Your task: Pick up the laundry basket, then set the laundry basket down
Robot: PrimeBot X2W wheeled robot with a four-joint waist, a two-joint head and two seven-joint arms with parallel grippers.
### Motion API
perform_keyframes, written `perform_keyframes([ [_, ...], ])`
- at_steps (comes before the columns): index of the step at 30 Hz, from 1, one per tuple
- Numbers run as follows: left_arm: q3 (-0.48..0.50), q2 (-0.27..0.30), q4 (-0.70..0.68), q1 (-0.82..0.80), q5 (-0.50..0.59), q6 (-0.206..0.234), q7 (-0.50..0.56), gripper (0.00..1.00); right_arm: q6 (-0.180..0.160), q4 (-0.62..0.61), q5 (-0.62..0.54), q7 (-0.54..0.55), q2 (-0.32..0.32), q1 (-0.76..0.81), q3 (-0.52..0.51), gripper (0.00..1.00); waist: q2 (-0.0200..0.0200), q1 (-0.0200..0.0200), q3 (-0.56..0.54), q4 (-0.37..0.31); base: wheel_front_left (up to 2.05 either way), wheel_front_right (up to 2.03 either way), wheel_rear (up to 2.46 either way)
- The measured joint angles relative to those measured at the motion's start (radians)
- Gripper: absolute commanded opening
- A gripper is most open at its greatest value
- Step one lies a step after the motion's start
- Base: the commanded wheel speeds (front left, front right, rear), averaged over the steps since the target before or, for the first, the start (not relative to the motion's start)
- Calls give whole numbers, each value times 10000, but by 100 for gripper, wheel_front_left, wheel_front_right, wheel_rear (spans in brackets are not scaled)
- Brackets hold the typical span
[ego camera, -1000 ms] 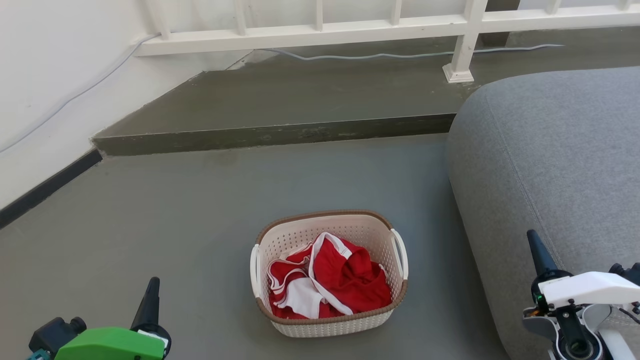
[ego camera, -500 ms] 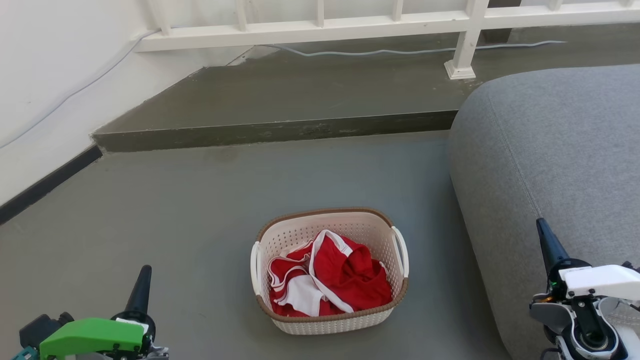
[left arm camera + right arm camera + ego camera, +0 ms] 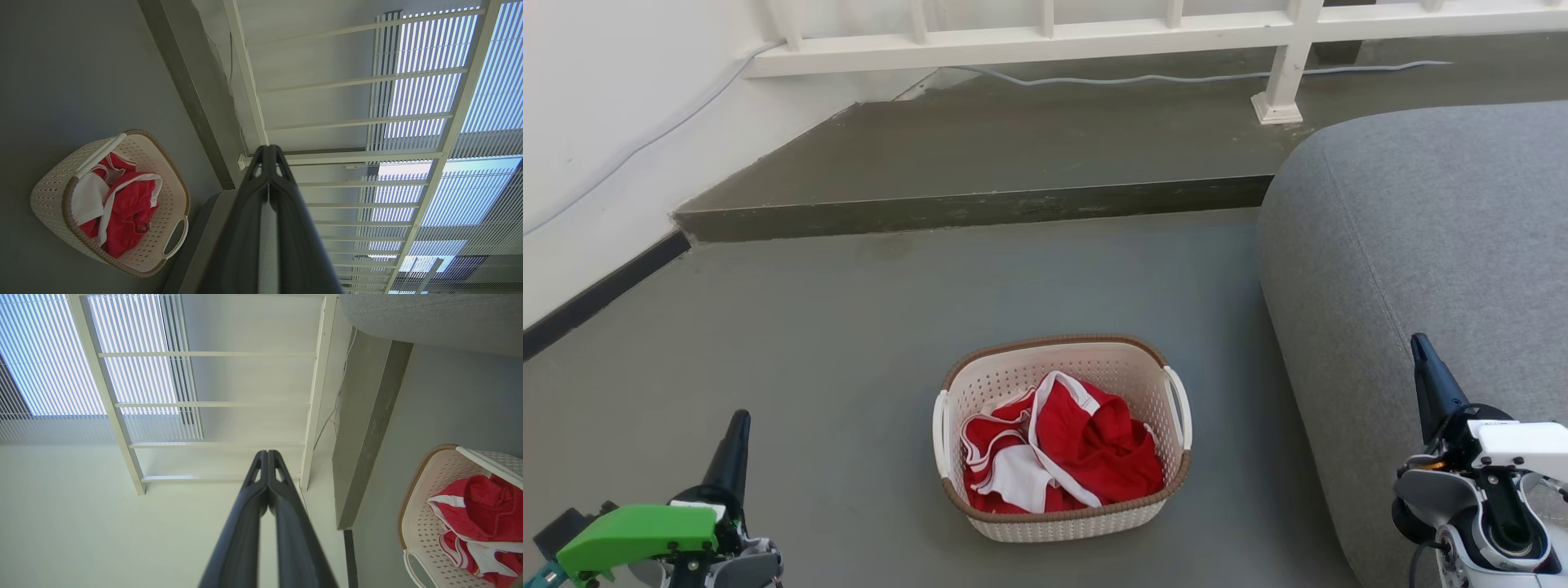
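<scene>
Left gripper (image 3: 268,155): fingers pressed together, tips touching, rising from bottom centre. Laundry basket (image 3: 49,192) lower left on grey floor (image 3: 61,61), red-and-white garment (image 3: 130,204) inside. Grey cushion edge (image 3: 208,220) just beside basket. White railing (image 3: 355,122) beyond dark step (image 3: 184,90); slatted blinds (image 3: 429,81) behind railing.

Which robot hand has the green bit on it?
The left gripper, at the lower left of the head view. It wears a green cover, while the right gripper wears a white cover.
</scene>
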Motion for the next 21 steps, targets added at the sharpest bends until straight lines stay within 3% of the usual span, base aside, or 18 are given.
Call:
perform_keyframes([
  [5, 105, 0, 146, -151, -504, -84, 90, 0, 86, 31, 458, 88, 50, -81, -146, 0, 0, 0, 19, 7, 0, 0, 0],
  [21, 119, -2, 247, -193, -504, -159, 90, 0, 86, 63, 502, 88, 56, -140, -174, 0, 0, 0, 14, 8, 0, 0, 0],
])
